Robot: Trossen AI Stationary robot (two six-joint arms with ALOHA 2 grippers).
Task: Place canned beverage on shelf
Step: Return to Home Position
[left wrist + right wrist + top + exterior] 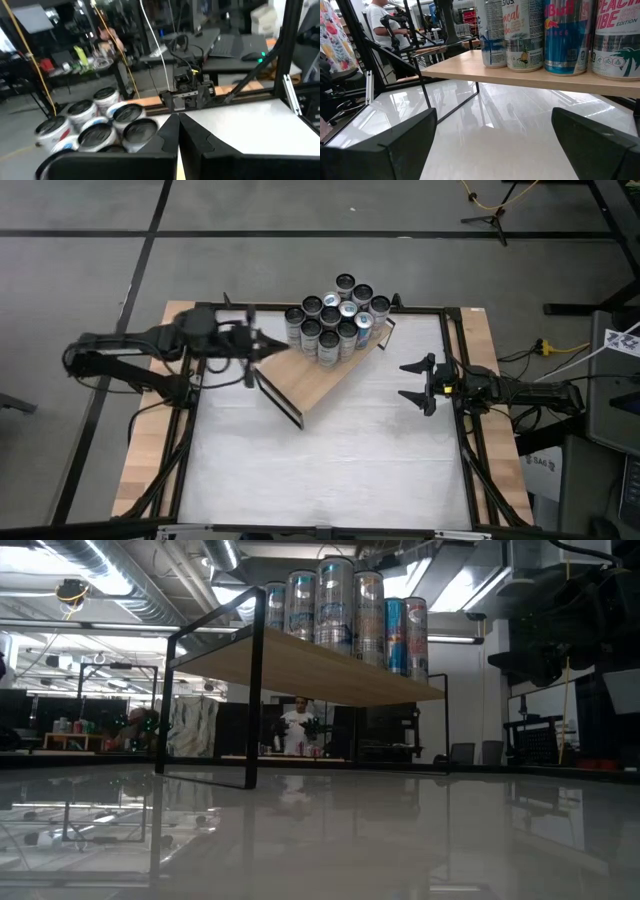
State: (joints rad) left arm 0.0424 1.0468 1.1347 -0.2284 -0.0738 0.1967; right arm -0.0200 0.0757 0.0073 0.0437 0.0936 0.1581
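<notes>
Item: shelf (315, 380) | axis near-left to far-right, cans (335, 315) at far end | my left jaws clenched empty, nearer, at its left edge | right jaws released, rightward

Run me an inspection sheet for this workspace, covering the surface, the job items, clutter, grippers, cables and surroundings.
Surface: white tabletop, glossy, bare apart from the shelf.
Job's things: shelf stands diagonally at the table's far side; about a dozen cans stand upright, packed together on its far end.
Clutter: nothing seen.
Grippers: left gripper by the shelf's left end, fingers shut, holding nothing; right gripper at the table's right edge, fingers open, facing the shelf.
Cables: yellow cable on the floor beyond the table.
Surroundings: person in a white top beyond the table.
</notes>
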